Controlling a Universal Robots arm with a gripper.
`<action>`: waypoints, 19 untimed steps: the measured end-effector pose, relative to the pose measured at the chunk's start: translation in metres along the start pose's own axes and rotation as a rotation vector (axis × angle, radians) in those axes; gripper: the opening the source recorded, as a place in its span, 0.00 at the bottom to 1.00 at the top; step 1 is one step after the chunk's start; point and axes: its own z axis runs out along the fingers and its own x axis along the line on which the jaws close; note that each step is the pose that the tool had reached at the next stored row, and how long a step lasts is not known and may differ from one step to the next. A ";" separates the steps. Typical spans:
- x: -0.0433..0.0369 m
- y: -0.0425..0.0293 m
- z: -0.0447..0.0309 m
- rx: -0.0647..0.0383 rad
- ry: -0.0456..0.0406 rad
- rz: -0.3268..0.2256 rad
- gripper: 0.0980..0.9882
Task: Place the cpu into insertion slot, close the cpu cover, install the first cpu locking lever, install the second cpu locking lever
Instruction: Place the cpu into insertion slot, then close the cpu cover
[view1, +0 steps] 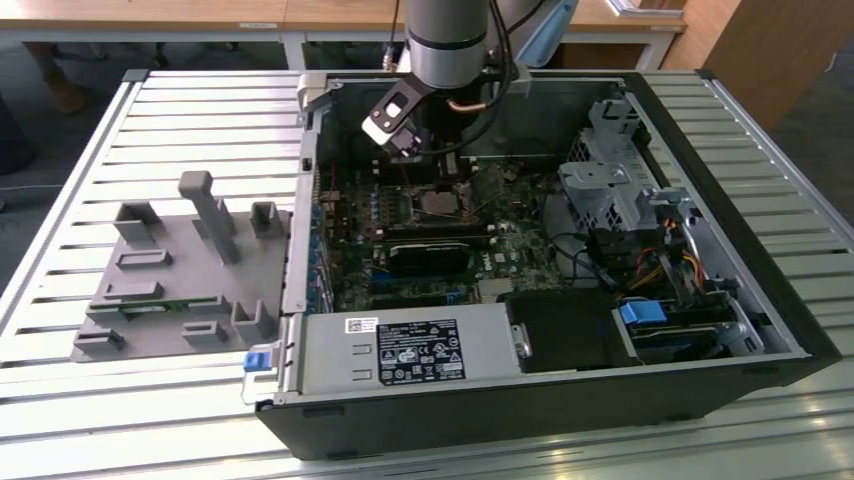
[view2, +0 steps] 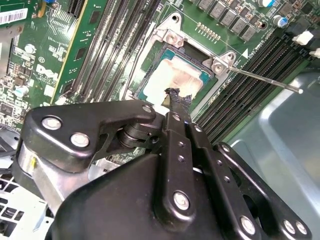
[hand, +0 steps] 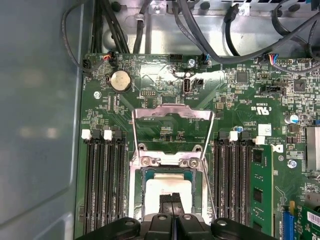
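Second wrist view, items listed from my pincer outward.

1. My gripper (view2: 177, 97): the fingers are pressed together with nothing between them. The tips stand at the near edge of the chip (touching it or just above it, I cannot tell from this angle).
2. The cpu (view2: 170, 75): its silvery-grey top faces up and it lies flat inside the insertion slot (hand: 143, 192). As far as I can judge, it sits square with the rim.
3. The cpu cover (hand: 172, 110): the metal frame is swung back on its hinge and lies open over the motherboard (hand: 240, 100), clear of the chip.
4. Locking lever (view2: 265, 80): a thin steel rod, unlatched, angled out from the socket corner across the memory slots (hand: 102, 185).
5. Computer case (view1: 534, 400): open-sided, lying on the slatted table (view1: 80, 400), with a grey fixture tray (view1: 174, 270) beside it.

Hazards, in my judgement: nothing clamps the chip, so a sideways brush from my tips could skew it. A cover pressed down on a skewed chip would damage the socket contacts. The loose lever could also snag my fingers.
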 end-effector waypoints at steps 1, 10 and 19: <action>0.0000 0.0000 0.0000 0.000 0.0003 0.000 0.01; 0.0000 0.0002 -0.0028 0.000 -0.0001 0.000 0.01; 0.0001 0.0005 -0.0062 0.000 -0.0001 0.000 0.01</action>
